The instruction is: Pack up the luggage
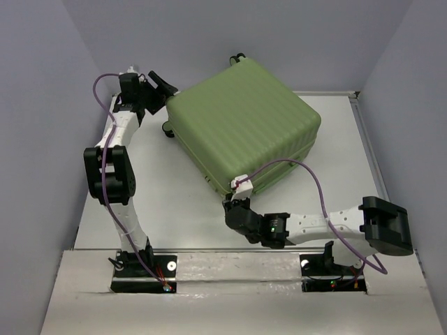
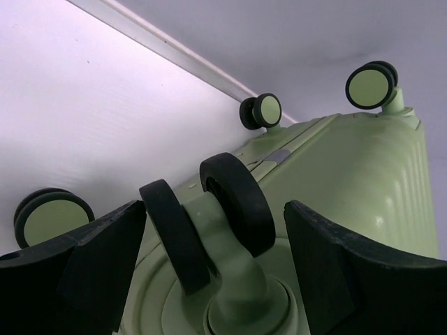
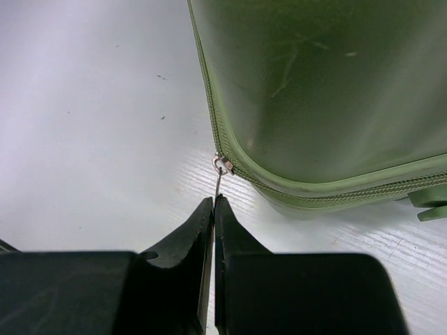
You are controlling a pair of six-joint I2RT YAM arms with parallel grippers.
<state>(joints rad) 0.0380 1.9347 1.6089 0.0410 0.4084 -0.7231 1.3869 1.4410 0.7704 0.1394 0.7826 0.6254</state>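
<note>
The luggage [image 1: 244,122], a big light-green ribbed suitcase, lies shut and flat on the white table [image 1: 174,202]. My left gripper [image 1: 162,87] is at its far-left corner. In the left wrist view that gripper [image 2: 213,230] stands open, its fingers either side of a black twin wheel [image 2: 234,202] with gaps on both sides. My right gripper [image 1: 234,207] is at the near corner of the case. Seen from the right wrist, this gripper [image 3: 214,202] is shut on the thin metal zipper pull [image 3: 219,180], which hangs from the slider at the corner of the luggage [image 3: 314,84].
Three more wheels [image 2: 262,112] show along the case's end in the left wrist view. Grey walls close in on the left, back and right. A raised rim [image 1: 367,139] runs along the table's right side. Both arm bases [image 1: 143,269] sit on the near edge.
</note>
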